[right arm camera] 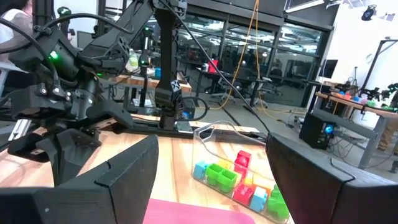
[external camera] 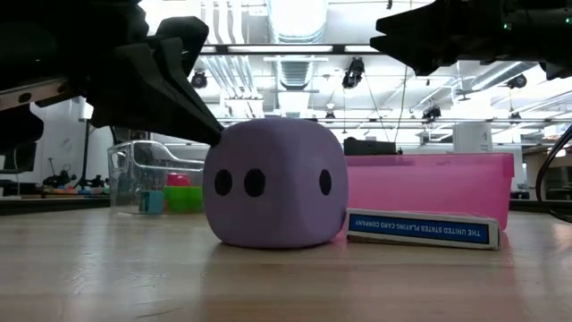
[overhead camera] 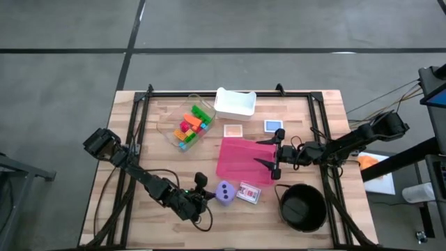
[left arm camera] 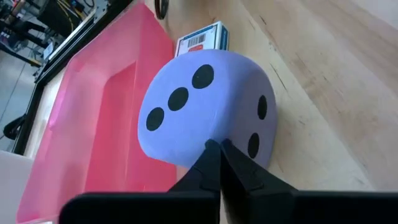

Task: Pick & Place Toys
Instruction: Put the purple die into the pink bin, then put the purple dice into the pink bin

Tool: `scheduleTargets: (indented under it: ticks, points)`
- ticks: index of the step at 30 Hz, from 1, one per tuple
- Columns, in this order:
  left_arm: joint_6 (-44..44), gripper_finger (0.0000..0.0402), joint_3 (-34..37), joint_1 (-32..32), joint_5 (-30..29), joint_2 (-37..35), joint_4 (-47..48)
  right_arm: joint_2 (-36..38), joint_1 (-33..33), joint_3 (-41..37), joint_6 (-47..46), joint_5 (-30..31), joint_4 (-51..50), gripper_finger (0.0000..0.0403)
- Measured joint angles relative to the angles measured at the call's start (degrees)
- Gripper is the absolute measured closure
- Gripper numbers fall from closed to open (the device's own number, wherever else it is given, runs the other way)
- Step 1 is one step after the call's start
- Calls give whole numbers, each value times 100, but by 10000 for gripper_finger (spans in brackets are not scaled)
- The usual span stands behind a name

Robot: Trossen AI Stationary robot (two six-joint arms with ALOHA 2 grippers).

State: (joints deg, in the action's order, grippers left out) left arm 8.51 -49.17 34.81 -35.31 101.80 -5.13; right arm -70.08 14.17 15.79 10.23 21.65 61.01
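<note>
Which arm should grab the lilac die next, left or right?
Left. The left gripper sits right beside the lilac die, fingers shut and pointing at it. The right gripper hangs open over the pink mat, farther from the die.

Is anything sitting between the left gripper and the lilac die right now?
Nothing visible does. The left gripper is right at the lilac die, and in the left wrist view its shut fingertips meet the die's face. The card box lies on the die's far side, the pink mat beyond it.
</note>
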Motion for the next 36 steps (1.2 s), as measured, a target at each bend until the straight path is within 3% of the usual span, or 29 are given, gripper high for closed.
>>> scheduleTargets:
  ticks: [18,24,28,36]
  points:
    - [-124,401,37,79,-235,-677,130,2,0,0,-1,-2,-19,105]
    - [-89,392,33,79,273,-778,46,2,-1,0,-1,-2,-19,105]
    - [-82,338,31,65,389,-778,37,2,0,2,-1,-2,-19,105]
    - [-64,148,-430,-129,451,-778,475,7,-1,4,-34,-2,-17,105]
